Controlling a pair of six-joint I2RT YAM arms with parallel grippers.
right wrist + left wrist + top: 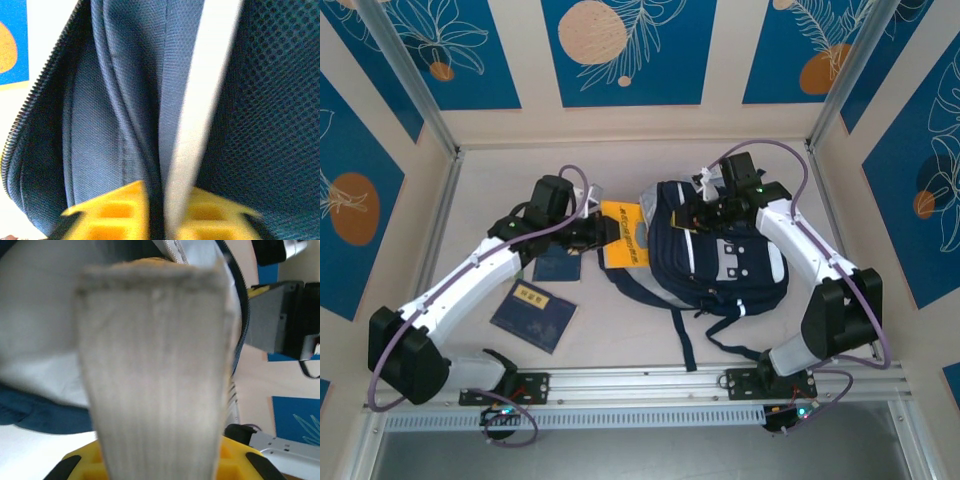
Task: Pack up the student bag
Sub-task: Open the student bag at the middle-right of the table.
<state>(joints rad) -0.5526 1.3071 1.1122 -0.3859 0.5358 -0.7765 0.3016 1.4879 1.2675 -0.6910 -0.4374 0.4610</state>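
Note:
The student bag (pixel 720 255), dark navy with white stripes and grey patches, lies right of centre with its opening facing left. My left gripper (pixel 605 232) is shut on a yellow book (pixel 623 235) whose far end sits at the bag's mouth. In the left wrist view the book's pale page edges (pixel 155 365) stand between the yellow fingers (pixel 240 460), with the bag's grey lining (pixel 35 315) behind. My right gripper (pixel 705 212) is at the bag's top edge. Its wrist view shows it (pixel 167 210) pinching a fold of navy fabric and a white band (pixel 200 100) of the bag.
Two flat navy booklets lie left of the bag, one with a yellow label (pixel 533 316) and one (pixel 558 265) partly under my left arm. The bag's dark straps (pixel 685 340) trail toward the front rail. Walls close in the table on three sides.

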